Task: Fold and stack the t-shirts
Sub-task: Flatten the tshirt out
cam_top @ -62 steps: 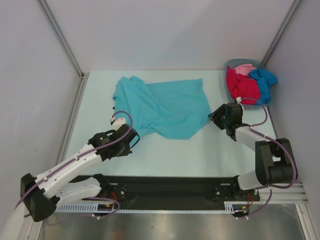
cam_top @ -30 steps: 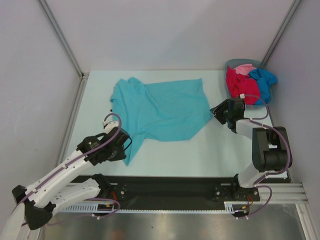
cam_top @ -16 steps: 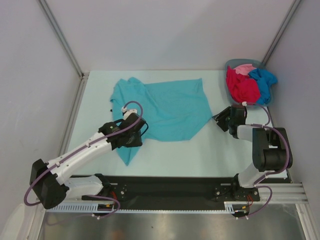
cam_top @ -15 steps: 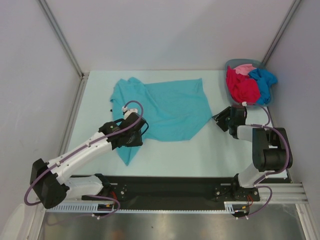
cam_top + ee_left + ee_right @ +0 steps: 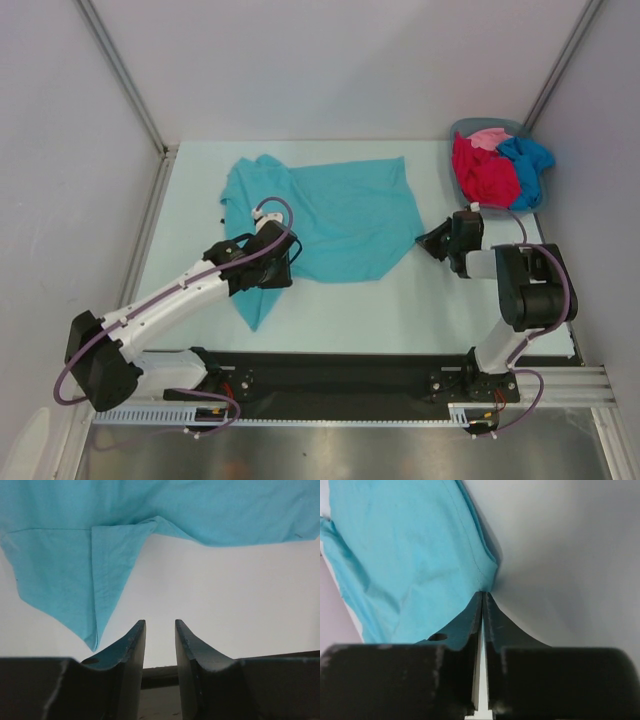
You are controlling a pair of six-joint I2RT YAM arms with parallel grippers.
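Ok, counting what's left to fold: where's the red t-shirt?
Top view: the red t-shirt lies in the basket at the far right corner, beside the blue t-shirt.

- Teal t-shirt (image 5: 335, 215): flat, creased; corner pinched in right gripper (image 5: 482, 594), pointed flap just beside left gripper (image 5: 160, 624).
- Red t-shirt (image 5: 485, 172), pink t-shirt (image 5: 490, 137), blue t-shirt (image 5: 528, 160): bunched together beyond right gripper.

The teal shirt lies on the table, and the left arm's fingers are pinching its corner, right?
Not the left. The right wrist view shows the right arm's fingers pinching a corner of the teal shirt, which lies on the table.
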